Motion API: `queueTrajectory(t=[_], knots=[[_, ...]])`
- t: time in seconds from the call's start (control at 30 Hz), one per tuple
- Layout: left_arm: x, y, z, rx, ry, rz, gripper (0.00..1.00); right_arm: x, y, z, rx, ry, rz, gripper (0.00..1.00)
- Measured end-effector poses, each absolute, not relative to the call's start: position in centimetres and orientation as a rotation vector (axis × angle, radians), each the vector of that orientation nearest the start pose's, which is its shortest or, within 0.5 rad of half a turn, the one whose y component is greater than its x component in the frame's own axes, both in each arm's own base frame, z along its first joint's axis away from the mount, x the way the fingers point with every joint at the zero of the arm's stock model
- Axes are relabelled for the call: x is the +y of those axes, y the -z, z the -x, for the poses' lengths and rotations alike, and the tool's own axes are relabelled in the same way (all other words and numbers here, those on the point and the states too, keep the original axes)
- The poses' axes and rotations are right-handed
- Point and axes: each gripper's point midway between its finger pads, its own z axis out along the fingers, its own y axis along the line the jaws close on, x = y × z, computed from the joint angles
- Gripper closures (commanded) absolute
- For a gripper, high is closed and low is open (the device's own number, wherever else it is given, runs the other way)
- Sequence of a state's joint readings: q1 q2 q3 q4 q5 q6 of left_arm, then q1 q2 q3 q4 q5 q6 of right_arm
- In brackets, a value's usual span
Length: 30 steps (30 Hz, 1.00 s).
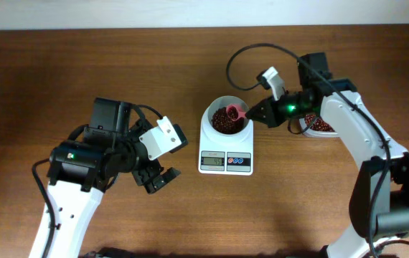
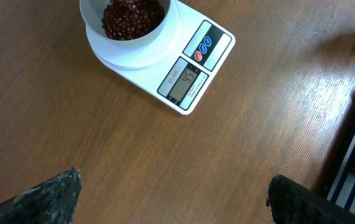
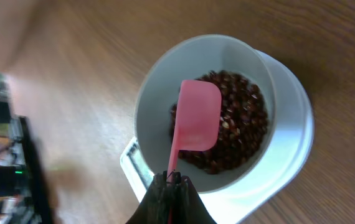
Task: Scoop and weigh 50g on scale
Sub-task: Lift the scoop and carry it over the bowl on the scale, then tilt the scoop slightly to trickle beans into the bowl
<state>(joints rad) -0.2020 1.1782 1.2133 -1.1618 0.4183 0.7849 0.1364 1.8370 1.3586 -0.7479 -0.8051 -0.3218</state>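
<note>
Scale (image 1: pixel 225 161): a small white one near the middle of the brown wooden table (image 1: pixel 82 64), its front edge turned toward 6 o'clock in the overhead view.
Display (image 2: pixel 184 78): grey, with digits that look like 45; a red and two blue buttons (image 2: pixel 202 48) sit beside it.
Bowl (image 3: pixel 159 81): round and white, standing on the scale's platform.
Beans (image 3: pixel 243 118): small, dark red-brown and glossy, a loose heap covering the bowl's bottom.
Scoop (image 3: pixel 197 115): pink, its blade over the beans inside the bowl, the upper face hollow with beans in it.
Right gripper (image 3: pixel 172 186): at the bowl's 3 o'clock, pressed together on the scoop's thin handle.
Left gripper (image 1: pixel 158 180): at the scale's 8 o'clock, well apart from it, fingers (image 2: pixel 47 199) spread wide over bare wood.
Tub (image 1: pixel 319 127): more beans, at 3 o'clock behind the right arm.
</note>
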Motion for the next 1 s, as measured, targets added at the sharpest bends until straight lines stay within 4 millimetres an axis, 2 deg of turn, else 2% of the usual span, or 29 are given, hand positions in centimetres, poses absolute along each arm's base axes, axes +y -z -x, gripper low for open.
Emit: queueTrajectory(t=[0.07, 0.17, 0.2, 0.53, 0.7, 1.0], knots=[[-12.1, -21.7, -24.2, 2.212, 0.357, -1.33, 0.01, 18.0, -13.1, -37.8, 2.434, -0.959, 0.802, 0.96], [-12.1, -21.7, -24.2, 2.212, 0.357, -1.331, 0.01, 18.7, -16.1, -37.9, 2.321, -0.854, 0.894, 0.96], [-12.1, -21.7, -24.2, 2.212, 0.357, -1.33, 0.01, 18.7, -16.4, -38.2, 2.305, -0.838, 0.9, 0.96], [-12.1, -21.7, -24.2, 2.212, 0.357, -1.33, 0.01, 18.4, -16.3, -38.6, 2.303, -0.798, 0.903, 0.96], [-12.1, -21.7, -24.2, 2.212, 0.357, -1.331, 0.01, 17.4, -15.5, -39.1, 2.358, -0.708, 0.863, 0.96], [-12.1, -21.7, -24.2, 2.212, 0.357, -1.331, 0.01, 17.9, -15.8, -38.6, 2.32, -0.749, 0.923, 0.96]])
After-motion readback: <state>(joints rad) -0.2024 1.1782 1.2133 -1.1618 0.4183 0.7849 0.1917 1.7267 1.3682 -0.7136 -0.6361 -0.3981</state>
